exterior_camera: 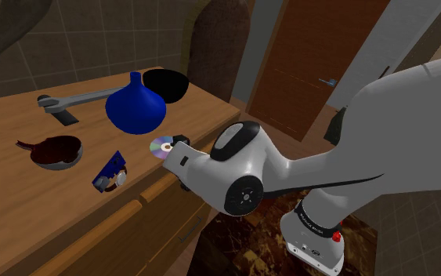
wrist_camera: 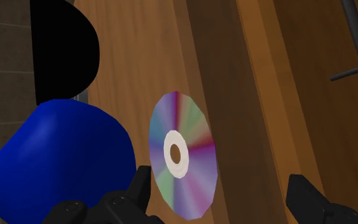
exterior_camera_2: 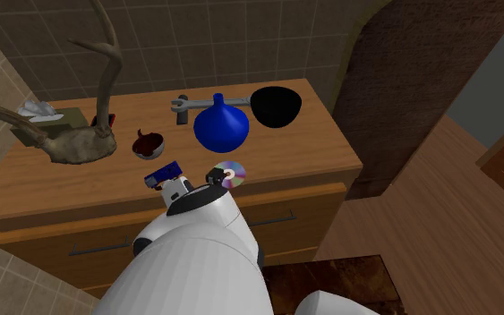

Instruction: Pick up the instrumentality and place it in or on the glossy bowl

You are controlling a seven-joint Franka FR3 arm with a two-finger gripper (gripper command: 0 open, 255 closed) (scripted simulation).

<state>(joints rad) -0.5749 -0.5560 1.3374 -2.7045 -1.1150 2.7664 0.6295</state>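
Claw [wrist_camera: 219, 181] spread wide above the disc [wrist_camera: 182, 162], which lies flat on the bench [wrist_camera: 260, 95]; nothing gripped; blue vase [wrist_camera: 63, 153] adjacent.

Soft, even light lies over the counter [exterior_camera: 30, 204], its wood warm and bright, while the tiled wall [exterior_camera_2: 241, 45] behind sits dim. The disc [wrist_camera: 182, 154] throws rainbow bands, the blue vase [wrist_camera: 56, 159] carries a gentle sheen, and the bowl [wrist_camera: 63, 51] reads flat black. Edges look crisp throughout.
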